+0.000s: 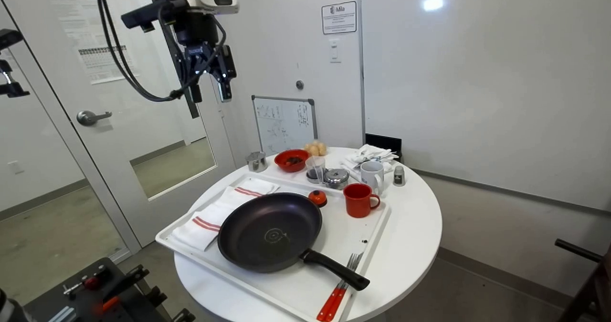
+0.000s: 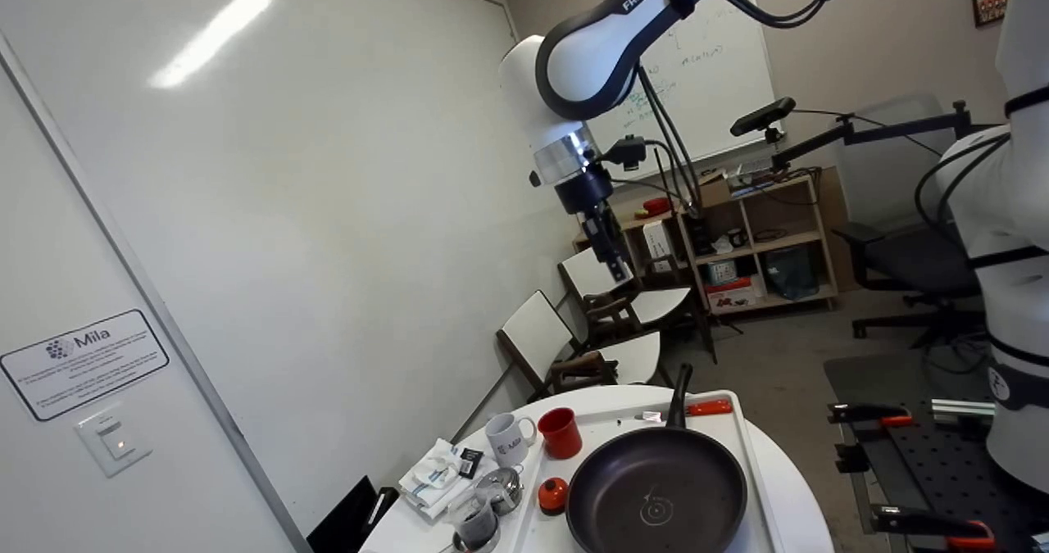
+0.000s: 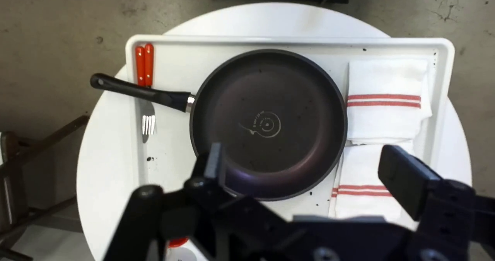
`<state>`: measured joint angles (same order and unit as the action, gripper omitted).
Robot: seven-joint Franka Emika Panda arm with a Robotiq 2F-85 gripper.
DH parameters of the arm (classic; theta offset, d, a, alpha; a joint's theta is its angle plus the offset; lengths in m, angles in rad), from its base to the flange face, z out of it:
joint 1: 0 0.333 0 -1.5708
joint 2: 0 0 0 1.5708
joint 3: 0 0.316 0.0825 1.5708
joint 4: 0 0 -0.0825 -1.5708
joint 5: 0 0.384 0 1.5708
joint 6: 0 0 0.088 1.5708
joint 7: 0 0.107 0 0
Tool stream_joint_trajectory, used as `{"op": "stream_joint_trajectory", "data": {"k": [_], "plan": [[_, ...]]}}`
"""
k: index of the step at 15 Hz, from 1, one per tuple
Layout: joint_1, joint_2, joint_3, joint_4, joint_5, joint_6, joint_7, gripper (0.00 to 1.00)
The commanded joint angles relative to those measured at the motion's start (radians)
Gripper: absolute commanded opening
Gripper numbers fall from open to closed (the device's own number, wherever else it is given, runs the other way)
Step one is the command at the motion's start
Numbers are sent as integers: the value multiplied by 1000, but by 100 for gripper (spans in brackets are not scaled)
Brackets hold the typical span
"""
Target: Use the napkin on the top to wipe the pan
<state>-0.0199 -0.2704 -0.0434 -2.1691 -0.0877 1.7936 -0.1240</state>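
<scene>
A black pan (image 1: 272, 233) lies on a white tray; it also shows in an exterior view (image 2: 656, 496) and in the wrist view (image 3: 267, 87). Small dark specks lie in it. Two folded white napkins with red stripes lie beside it. In the wrist view the upper napkin (image 3: 386, 79) slightly overlaps the lower napkin (image 3: 363, 164). In an exterior view the upper napkin (image 1: 198, 226) is the nearer one and the lower napkin (image 1: 250, 188) the farther. My gripper (image 1: 211, 94) is open and empty, high above the table; its fingers spread wide in the wrist view (image 3: 305, 172).
The white tray (image 3: 270, 40) sits on a round white table (image 1: 420, 245). A red-handled fork and knife (image 1: 334, 298) lie under the pan handle. A red mug (image 1: 358, 200), an orange-red timer-like knob (image 1: 317, 198), a white mug (image 1: 372, 174) and a red bowl (image 1: 291, 161) stand beyond the pan.
</scene>
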Motion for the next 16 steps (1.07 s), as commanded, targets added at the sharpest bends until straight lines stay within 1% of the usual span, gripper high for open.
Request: {"op": "stream_joint_trajectory", "data": {"k": [1, 4, 9, 12, 16], "plan": [[32, 112, 23, 56, 60, 101, 10, 100], [66, 175, 63, 81, 99, 168, 7, 100], [115, 298, 130, 177, 81, 210, 21, 100], [130, 379, 150, 250, 75, 221, 37, 100], [132, 512, 149, 351, 47, 253, 29, 100]]}}
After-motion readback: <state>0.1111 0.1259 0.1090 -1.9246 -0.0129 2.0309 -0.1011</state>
